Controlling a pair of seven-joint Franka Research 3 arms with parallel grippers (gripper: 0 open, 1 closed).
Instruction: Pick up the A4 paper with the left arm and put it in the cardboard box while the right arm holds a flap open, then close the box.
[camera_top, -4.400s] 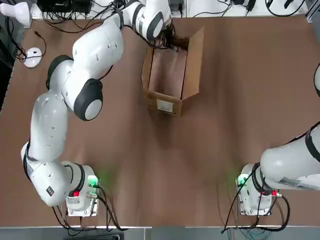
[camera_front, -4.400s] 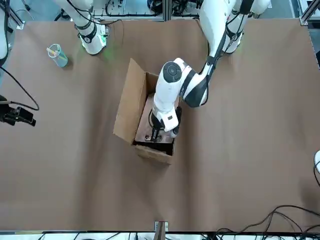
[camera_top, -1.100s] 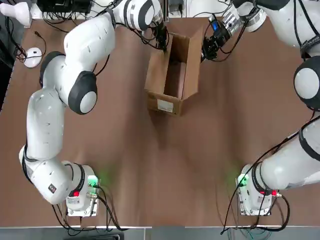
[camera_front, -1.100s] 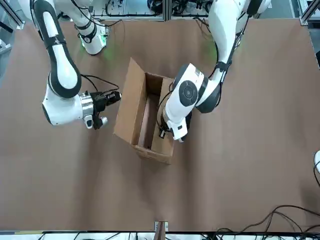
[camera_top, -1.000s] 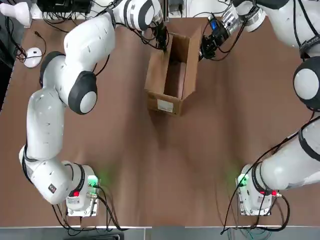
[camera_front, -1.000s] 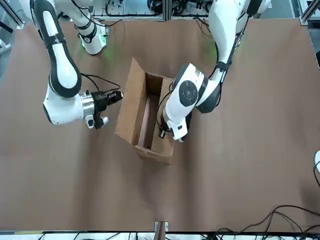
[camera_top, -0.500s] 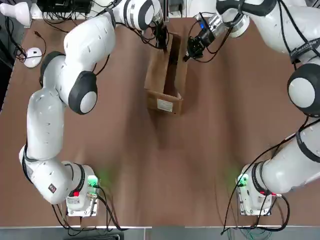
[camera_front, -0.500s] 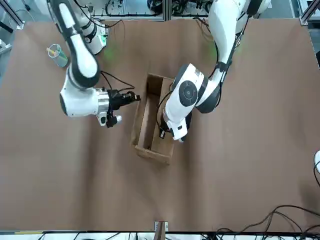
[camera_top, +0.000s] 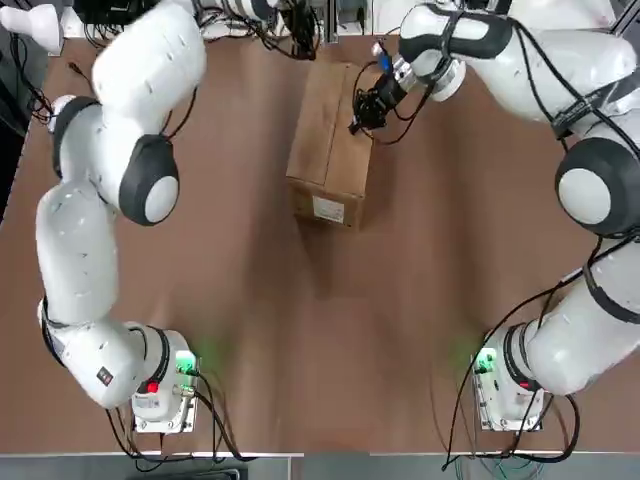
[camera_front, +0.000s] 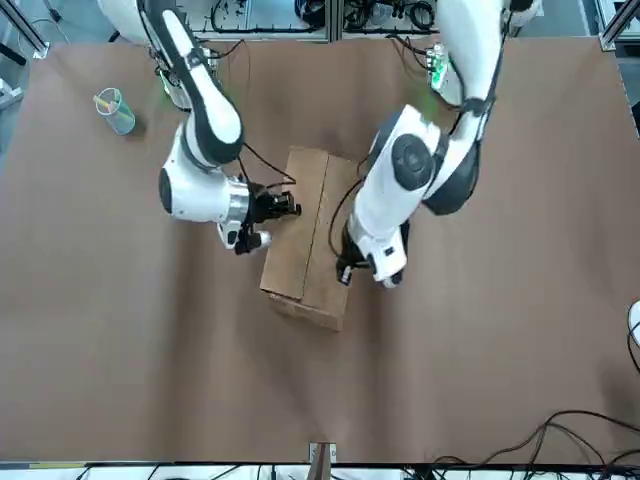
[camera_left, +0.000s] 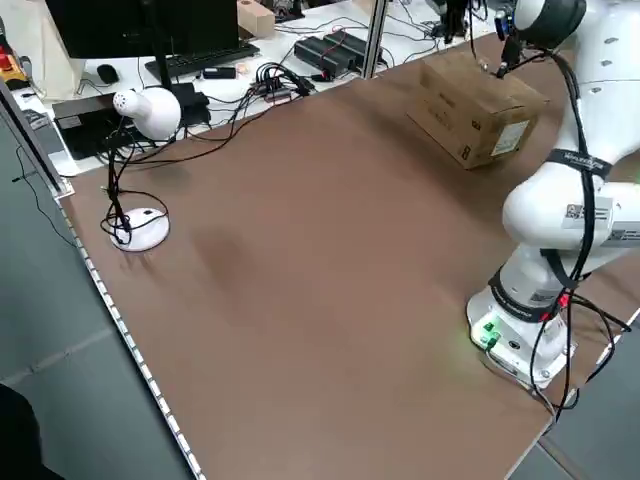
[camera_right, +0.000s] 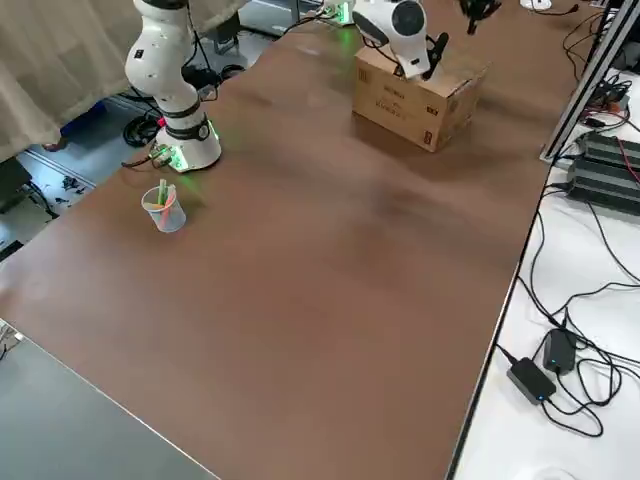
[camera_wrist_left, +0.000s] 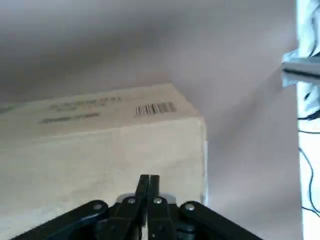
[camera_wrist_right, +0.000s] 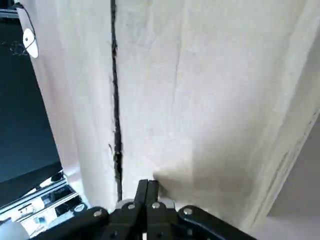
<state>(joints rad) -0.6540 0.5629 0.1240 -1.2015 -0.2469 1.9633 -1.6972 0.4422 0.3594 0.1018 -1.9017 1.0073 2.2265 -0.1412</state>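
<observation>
Your box (camera_top: 345, 135): brown corrugated cardboard, oblong | you have its long flaps (camera_front: 297, 220) down over the top, meeting at a narrow lengthwise gap (camera_wrist_right: 117, 130) | sits upright on your surface's far half, slightly skewed | white label (camera_top: 328, 209) on the small end facing your robot's bases | dark print and barcode (camera_wrist_left: 155, 109) on its sides

a robotics lab with two mounted robot arms (camera_top: 115, 190)

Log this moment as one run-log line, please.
box: flaps folded over, narrow seam between | right gripper: shut, over box top | left gripper: by box, nothing gripped | paper: not visible
</observation>
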